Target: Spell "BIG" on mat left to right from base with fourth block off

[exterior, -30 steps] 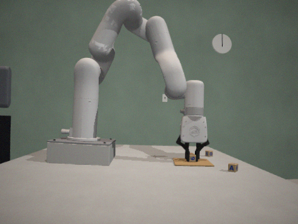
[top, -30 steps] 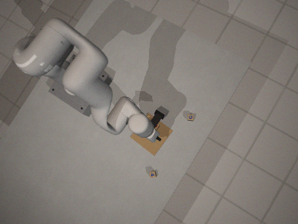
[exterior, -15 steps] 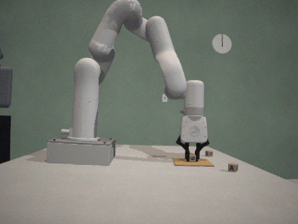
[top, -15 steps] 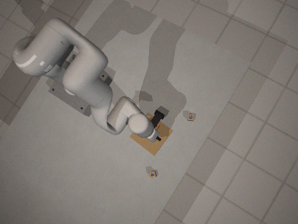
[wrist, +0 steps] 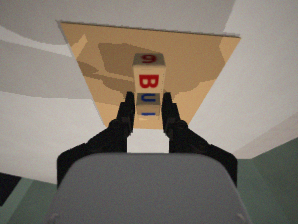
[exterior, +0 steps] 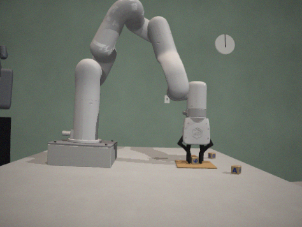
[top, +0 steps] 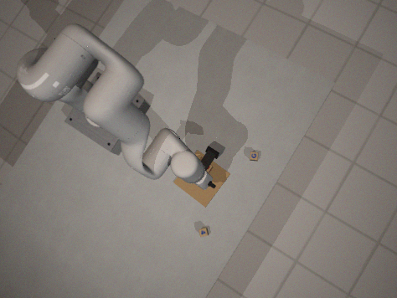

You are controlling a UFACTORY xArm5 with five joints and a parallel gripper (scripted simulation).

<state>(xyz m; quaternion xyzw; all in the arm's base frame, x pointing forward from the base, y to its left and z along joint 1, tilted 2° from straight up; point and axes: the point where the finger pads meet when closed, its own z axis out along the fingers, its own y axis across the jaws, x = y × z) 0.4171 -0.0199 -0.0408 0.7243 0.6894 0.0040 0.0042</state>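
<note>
Tool fingers are found slightly apart, one on each side of a block that rests on the mat. Narrow gaps are seen at both sides of the block, so nothing is judged to be clamped.

In the wrist view, two blocks are seen on the mat in a line away from the camera. The nearer one lies between the fingers and carries blue marking on its top face, but the letter cannot be read in full. The B block lies just beyond it, with a red B on top and a red mark on its far face. Whether the two touch cannot be told.

In the top view, this pair is hidden under the wrist and only parts of the mat are visible.

In the exterior view, the tool is shown upright over the mat, with its fingertips down at the block. Only one block can be made out there.

Two further blocks are recorded on the worktop, both off the mat. The G block lies near one corner of the mat, and the A block lies about as near to another corner. Both are tan cubes with blue letters, as confirmed in the exterior view for G and A.
</note>
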